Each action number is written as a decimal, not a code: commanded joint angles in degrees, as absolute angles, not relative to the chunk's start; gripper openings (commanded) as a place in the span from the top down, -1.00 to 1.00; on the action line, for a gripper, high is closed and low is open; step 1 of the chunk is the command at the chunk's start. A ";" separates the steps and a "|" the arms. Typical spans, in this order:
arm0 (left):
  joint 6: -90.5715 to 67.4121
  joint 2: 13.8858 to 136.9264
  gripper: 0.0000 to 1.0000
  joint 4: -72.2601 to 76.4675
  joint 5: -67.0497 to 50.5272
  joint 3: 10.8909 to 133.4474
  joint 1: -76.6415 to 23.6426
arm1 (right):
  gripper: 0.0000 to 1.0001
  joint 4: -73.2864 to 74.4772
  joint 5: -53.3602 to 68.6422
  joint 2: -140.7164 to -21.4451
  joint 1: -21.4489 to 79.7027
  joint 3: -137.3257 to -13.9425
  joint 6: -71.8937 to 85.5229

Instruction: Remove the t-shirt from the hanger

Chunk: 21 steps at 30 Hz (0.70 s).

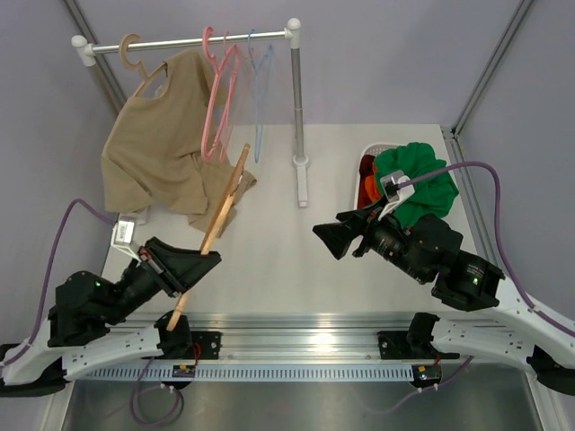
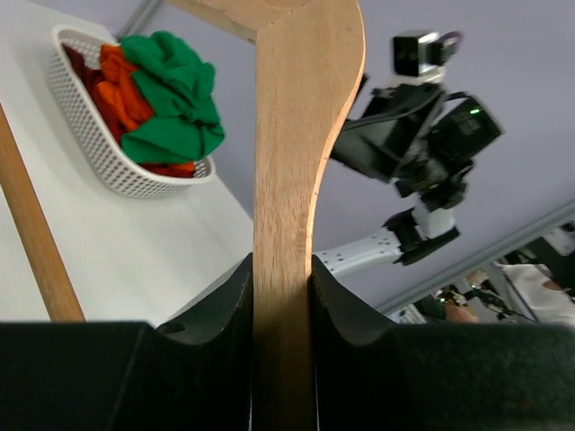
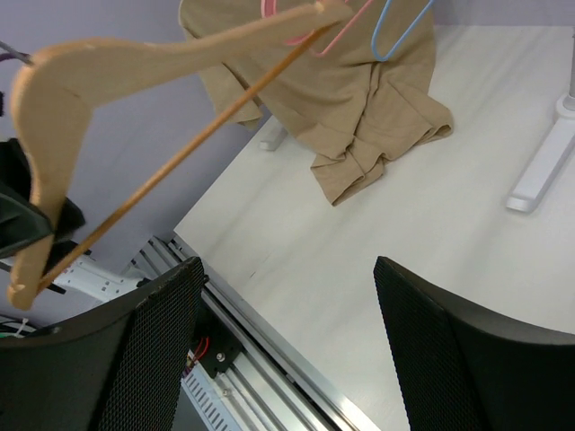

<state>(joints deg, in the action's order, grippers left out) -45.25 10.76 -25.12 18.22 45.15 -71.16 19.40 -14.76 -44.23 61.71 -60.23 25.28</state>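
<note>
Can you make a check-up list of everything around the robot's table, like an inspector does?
Surface: white table, no spills seen.
Job's things: bright green cloth t-shirt bunched in the basket; light brown wooden hanger bare, off the rail.
Clutter: white perforated basket also holds an orange garment; beige-tan top, pink hangers and thin pale-blue hanger on the silver rail.
Tools: left tool shut on the hanger; right tool open, empty.
Cables: purple cable loops off each arm.
Surroundings: plain grey walls; metal frame rails and some equipment beyond.

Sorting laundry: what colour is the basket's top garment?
Bright green t-shirt, clearest in left wrist view.
</note>
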 commanded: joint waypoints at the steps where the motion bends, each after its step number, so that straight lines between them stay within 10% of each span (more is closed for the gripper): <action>1: -44.75 13.00 1.00 -23.11 13.54 52.28 -71.02 | -0.68 18.55 -16.52 -44.21 61.70 -61.52 23.55; 13: -19.18 20.65 1.00 -30.85 39.87 73.03 -76.97 | -0.68 17.84 -16.00 -44.73 61.70 -60.29 24.08; 21: 7.31 7.25 1.00 -5.09 70.38 65.41 -116.31 | -0.68 15.82 -12.66 -47.81 61.70 -59.94 25.05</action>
